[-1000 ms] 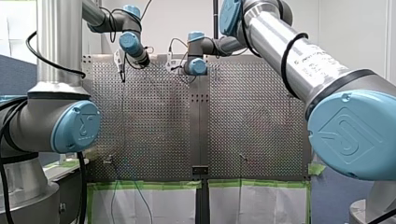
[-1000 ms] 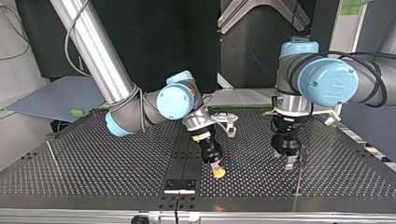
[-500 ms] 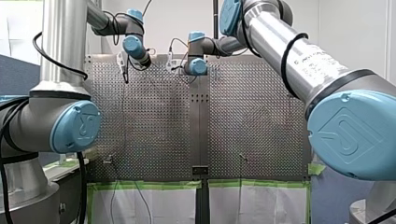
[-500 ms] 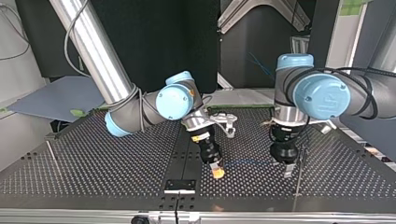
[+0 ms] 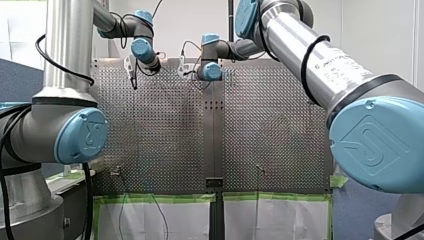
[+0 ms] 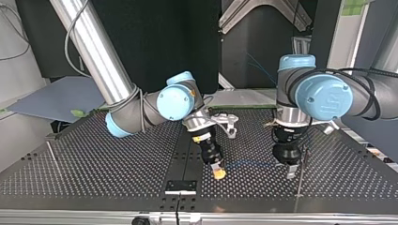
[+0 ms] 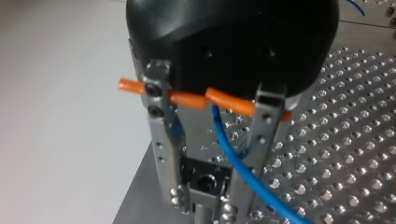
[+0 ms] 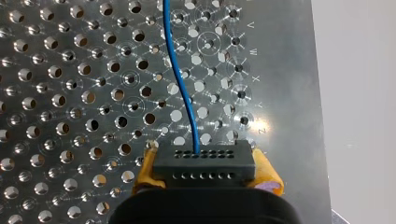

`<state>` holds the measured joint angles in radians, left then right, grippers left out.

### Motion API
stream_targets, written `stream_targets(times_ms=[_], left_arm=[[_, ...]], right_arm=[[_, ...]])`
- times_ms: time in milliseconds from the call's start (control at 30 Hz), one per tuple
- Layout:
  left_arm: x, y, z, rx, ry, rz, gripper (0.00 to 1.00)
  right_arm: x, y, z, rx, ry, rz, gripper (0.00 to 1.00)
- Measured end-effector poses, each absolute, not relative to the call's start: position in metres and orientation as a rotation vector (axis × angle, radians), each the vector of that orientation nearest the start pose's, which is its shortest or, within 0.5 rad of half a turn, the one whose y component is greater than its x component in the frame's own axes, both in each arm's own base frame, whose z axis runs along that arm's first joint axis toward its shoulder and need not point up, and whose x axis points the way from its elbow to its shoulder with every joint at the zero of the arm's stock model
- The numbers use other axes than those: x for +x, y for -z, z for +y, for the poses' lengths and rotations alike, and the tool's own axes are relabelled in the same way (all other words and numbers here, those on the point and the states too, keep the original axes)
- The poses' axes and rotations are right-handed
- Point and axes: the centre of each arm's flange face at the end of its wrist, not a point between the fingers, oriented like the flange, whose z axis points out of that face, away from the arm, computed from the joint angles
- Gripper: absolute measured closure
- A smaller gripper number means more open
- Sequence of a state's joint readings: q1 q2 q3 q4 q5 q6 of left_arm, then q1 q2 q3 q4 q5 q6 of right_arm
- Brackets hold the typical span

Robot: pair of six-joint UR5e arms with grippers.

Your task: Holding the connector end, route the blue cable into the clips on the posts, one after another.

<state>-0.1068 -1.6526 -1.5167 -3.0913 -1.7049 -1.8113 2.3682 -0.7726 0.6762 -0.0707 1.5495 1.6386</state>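
Pinching the black connector (image 8: 204, 163) between its yellow pads (image 8: 145, 171), my right tool (image 8: 204, 175) sits at the near edge of the right wrist view. The blue cable (image 8: 180, 74) leaves the connector's holed face and runs ahead over the perforated surface (image 8: 70, 93). Only the top view shows where that line goes. It stretches nearly level, just above the surface, across to my left tool (image 6: 291, 171), which hangs just beside a thin upright post (image 6: 299, 178) at that view's right. The left wrist view adds the close detail. The metal fingers (image 7: 163, 149) stand spread, and the cable passes loose through the gap between them. A black block (image 7: 205, 179) with a round hole sits between their tips; whether they press on it I cannot tell. Orange sleeves (image 7: 187, 99) cross the fingers higher up. In the front view both tools are small at the surface's far end, and the cable between them is too fine to make out.
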Motion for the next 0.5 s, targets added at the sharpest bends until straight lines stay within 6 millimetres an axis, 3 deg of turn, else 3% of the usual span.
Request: stream_targets(times_ms=[100,133,167,200,267,300,333,500], left_arm=[[0.5116,-0.4778,-0.1765,-0.207,0.173,1.537,0.00],[0.5116,-0.4778,-0.1765,-0.207,0.174,1.537,0.07],[0.5116,-0.4779,-0.1765,-0.207,0.173,1.537,0.20],[0.5116,-0.4779,-0.1763,-0.208,0.173,1.536,0.20],[0.5117,-0.4779,-0.1761,-0.209,0.172,1.536,0.45],[0.5117,-0.4779,-0.1759,-0.211,0.170,1.536,0.45],[0.5117,-0.4779,-0.1757,-0.212,0.168,1.535,0.57],[0.5115,-0.4778,-0.1752,-0.213,0.156,1.535,0.57]], right_arm=[[0.6739,-0.4151,-0.4685,1.608,-1.950,-0.695,1.00],[0.6739,-0.4151,-0.4685,1.608,-1.950,-0.695,1.00],[0.6738,-0.4151,-0.4686,1.608,-1.950,-0.695,1.00],[0.6738,-0.4151,-0.4686,1.608,-1.950,-0.695,1.00],[0.6738,-0.4151,-0.4687,1.608,-1.950,-0.695,1.00],[0.6737,-0.4151,-0.4687,1.607,-1.950,-0.695,1.00],[0.6737,-0.4151,-0.4688,1.607,-1.950,-0.695,1.00],[0.6738,-0.4146,-0.4690,1.608,-1.949,-0.695,1.00]])
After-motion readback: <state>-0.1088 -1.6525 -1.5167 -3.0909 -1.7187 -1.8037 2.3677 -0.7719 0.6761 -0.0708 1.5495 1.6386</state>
